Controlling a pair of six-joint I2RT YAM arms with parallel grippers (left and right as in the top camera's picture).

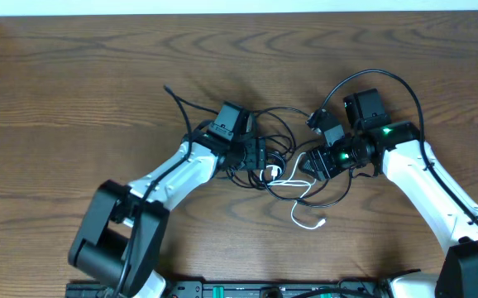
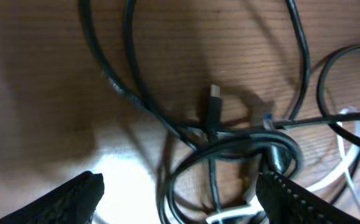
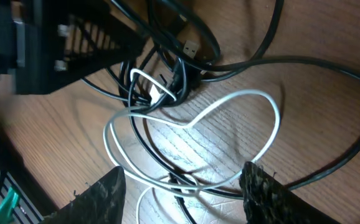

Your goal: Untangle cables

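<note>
A thin black cable (image 1: 282,116) and a shorter white cable (image 1: 305,217) lie tangled on the wooden table between my arms. My left gripper (image 1: 261,155) is open at the left side of the tangle; in the left wrist view its fingers (image 2: 180,196) straddle black loops (image 2: 230,149) and a small plug (image 2: 213,102). My right gripper (image 1: 309,163) is open at the right side; in the right wrist view its fingers (image 3: 183,190) straddle the white loop (image 3: 230,102) crossed by black cable (image 3: 167,158). Neither grips anything.
The wooden table (image 1: 74,91) spreads to the left and back. The left arm's own black wire loops up beside the left wrist. The thicker black robot wire (image 1: 388,79) arcs over the right arm. A black rail (image 1: 247,290) runs along the front edge.
</note>
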